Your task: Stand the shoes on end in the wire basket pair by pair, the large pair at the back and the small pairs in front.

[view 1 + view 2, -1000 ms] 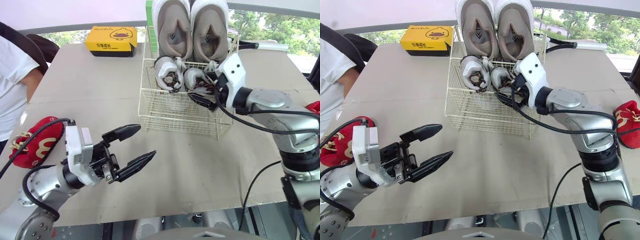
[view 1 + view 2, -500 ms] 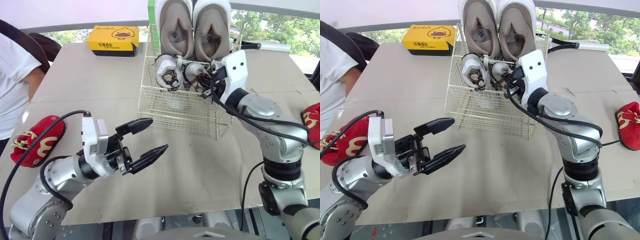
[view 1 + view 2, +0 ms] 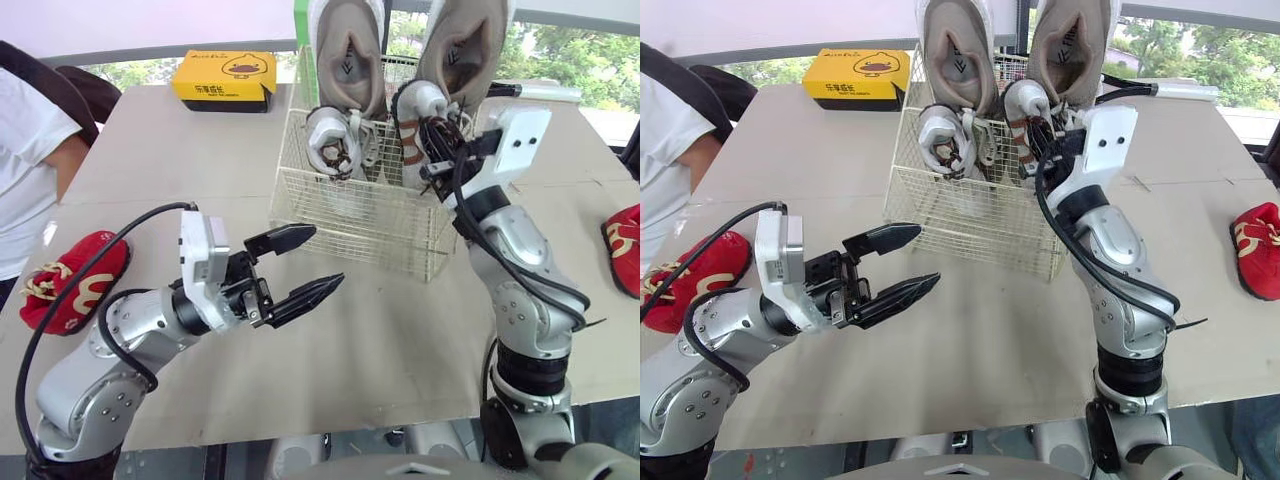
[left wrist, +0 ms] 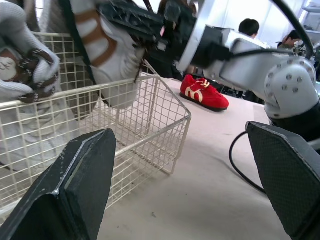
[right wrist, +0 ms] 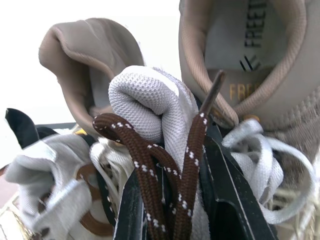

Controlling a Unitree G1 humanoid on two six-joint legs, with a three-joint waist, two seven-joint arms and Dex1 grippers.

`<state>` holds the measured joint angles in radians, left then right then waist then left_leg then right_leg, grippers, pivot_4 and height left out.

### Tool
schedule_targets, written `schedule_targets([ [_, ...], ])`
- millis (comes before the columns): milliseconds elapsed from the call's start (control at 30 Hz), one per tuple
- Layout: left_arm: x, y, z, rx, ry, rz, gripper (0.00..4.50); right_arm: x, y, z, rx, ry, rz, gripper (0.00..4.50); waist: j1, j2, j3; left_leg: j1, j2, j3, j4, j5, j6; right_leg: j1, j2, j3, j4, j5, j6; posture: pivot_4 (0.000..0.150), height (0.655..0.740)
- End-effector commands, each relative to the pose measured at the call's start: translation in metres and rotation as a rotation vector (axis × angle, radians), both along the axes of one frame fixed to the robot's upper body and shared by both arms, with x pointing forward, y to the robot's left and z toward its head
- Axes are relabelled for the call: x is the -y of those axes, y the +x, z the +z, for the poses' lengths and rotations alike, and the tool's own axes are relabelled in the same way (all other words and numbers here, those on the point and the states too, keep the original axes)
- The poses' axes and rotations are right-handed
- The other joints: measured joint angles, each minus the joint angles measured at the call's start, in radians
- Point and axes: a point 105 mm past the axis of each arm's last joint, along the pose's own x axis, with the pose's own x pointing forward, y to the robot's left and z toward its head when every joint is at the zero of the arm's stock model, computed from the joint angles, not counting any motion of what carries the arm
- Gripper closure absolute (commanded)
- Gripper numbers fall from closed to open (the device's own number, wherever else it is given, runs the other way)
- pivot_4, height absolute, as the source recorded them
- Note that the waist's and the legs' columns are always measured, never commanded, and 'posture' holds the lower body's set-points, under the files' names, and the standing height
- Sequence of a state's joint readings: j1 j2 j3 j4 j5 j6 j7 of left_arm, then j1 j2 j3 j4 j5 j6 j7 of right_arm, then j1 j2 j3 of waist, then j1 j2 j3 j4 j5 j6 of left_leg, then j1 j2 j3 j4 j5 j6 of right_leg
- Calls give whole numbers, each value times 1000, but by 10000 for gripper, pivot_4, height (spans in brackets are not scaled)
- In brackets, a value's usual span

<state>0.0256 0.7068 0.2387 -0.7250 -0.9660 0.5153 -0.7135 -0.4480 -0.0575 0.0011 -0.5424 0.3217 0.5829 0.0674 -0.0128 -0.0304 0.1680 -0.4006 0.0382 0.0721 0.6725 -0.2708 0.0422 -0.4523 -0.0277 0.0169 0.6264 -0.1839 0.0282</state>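
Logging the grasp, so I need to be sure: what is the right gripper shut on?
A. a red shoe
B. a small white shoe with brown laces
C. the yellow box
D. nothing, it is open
B: the right gripper has one black finger on each side of the tongue and brown laces of the small shoe, pinching them.

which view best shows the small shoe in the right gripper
Right wrist view: the right gripper clamps the small shoe by tongue and laces. Eye views show it farther, in the wire basket; left wrist view, its side.
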Motion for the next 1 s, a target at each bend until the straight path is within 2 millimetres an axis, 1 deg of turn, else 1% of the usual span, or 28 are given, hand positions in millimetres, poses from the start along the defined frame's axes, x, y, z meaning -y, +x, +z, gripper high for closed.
schedule_targets([
  [33,-1,-2,5,24,-2,-2,0,1,-10,-11,0,-15,10,44923,-1,0,0,1,0,0,0,0,0,1,0,0,0,0,0,1500,7400],
  [167,-4,-1,1,15,0,13,0,6,-12,-30,-46,-22,19,44923,2,-1,-1,2,0,-1,0,0,0,2,0,0,0,0,0,1500,7400],
  [233,-5,-1,0,13,1,16,0,6,-14,-33,-49,-23,41,44923,4,-1,-2,2,0,-1,-1,0,0,3,0,-1,-1,0,0,1500,7400],
  [267,-6,-1,-1,12,0,17,0,6,-15,-34,-51,-22,50,35168,3,-2,-2,2,0,-1,-1,0,0,3,0,-1,0,-1,0,1500,7400],
  [300,-7,0,-2,10,-1,19,0,7,-16,-36,-59,-18,56,30187,2,-2,-2,2,0,-1,-1,0,0,3,0,-1,-1,-1,0,1500,7400],
  [333,-7,0,-3,8,-1,20,0,8,-17,-37,-62,-23,63,26181,1,-2,-2,2,0,-1,-1,0,0,3,0,-1,-1,-1,0,1500,7400],
  [367,-8,0,-4,7,-2,21,0,8,-18,-38,-63,-28,69,20132,0,-2,-2,3,0,-1,-1,0,0,3,0,-1,0,-1,0,1500,7400],
  [400,-8,0,-4,7,-3,22,0,9,-19,-38,-62,-31,77,16922,-1,-2,-2,3,0,-1,-1,0,0,3,0,0,0,-1,0,1500,7400],
  [500,-10,0,-7,5,-4,27,0,10,-27,-33,-45,-72,125,3483,0,-2,-2,4,0,-1,0,0,-1,4,0,0,0,-1,1,1500,7400],
  [533,-10,0,-8,4,-4,28,0,10,-29,-31,-40,-89,149,582,1,-2,-2,4,0,-1,0,1,-1,4,-1,0,0,-1,1,1500,7400],
  [600,-10,0,-8,2,-8,35,0,9,-37,-25,-9,-160,209,582,1,-2,-2,4,0,-1,2,1,-1,5,-1,1,0,-1,2,1500,7400],
  [667,-10,0,-8,2,-14,46,0,6,-49,-19,18,-231,315,582,1,-1,-1,4,0,-1,3,1,-1,5,-1,1,0,-2,3,1500,7400],
  [700,-15,2,-7,-8,-43,81,0,6,-56,-13,47,-281,387,582,0,-1,-1,4,0,-1,3,1,-1,5,-2,2,0,-2,3,1500,7400],
  [767,-30,9,-6,-25,-99,193,0,3,-70,-1,90,-364,531,582,-5,0,-1,5,0,-1,3,0,0,4,-1,3,0,-1,3,1500,7400],
  [867,-68,19,-2,-38,-213,414,0,2,-82,10,119,-454,679,582,-9,0,0,5,1,-2,2,0,0,4,1,3,0,-1,3,1500,7400],
  [900,-85,19,-2,-47,-243,500,0,3,-83,14,130,-478,706,582,-7,0,-1,6,1,-3,2,0,0,5,2,2,0,-1,3,1500,7400],
  [933,-103,17,-6,-59,-253,582,0,2,-85,15,126,-502,749,582,-6,0,-1,6,2,-4,2,0,0,5,4,1,0,-2,3,1500,7400],
  [1000,-134,8,-13,-79,-243,700,0,0,-86,16,131,-556,791,582,-6,0,-1,6,3,-4,2,0,0,5,5,1,1,-2,2,1500,7400],
])
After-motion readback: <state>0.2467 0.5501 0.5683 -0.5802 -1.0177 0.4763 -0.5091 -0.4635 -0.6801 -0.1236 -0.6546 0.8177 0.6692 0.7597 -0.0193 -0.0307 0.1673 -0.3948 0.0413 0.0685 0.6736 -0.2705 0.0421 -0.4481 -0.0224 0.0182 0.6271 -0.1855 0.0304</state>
